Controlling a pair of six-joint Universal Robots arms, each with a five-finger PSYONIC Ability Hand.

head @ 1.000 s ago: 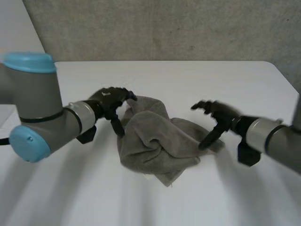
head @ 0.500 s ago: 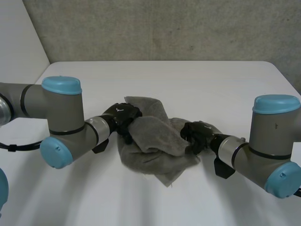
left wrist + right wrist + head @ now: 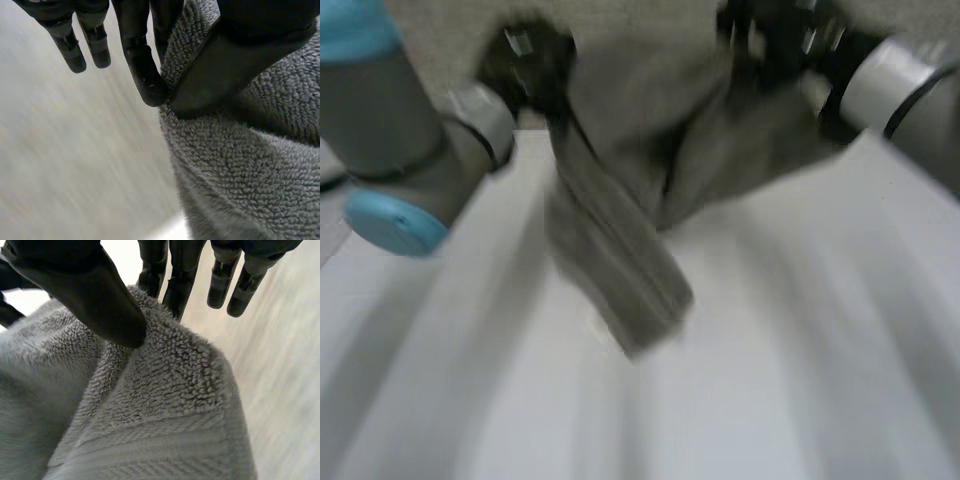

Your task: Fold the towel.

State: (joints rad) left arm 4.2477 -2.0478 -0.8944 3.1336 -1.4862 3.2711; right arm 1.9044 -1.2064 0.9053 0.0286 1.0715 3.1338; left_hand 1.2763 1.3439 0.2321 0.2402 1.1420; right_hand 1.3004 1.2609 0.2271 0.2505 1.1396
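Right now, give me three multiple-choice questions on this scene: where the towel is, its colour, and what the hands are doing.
1. Where is the towel? A. flat on the table B. held up, hanging over the table C. on the floor
2. What colour is the towel? A. grey B. red C. white
3. What are the left hand and right hand doing? A. both open B. both pinching the towel C. both curled, empty

Answers: 1 B, it hangs from both hands over the table. 2 A, grey loops show. 3 B, each wrist view shows a thumb pressing towel against fingers.
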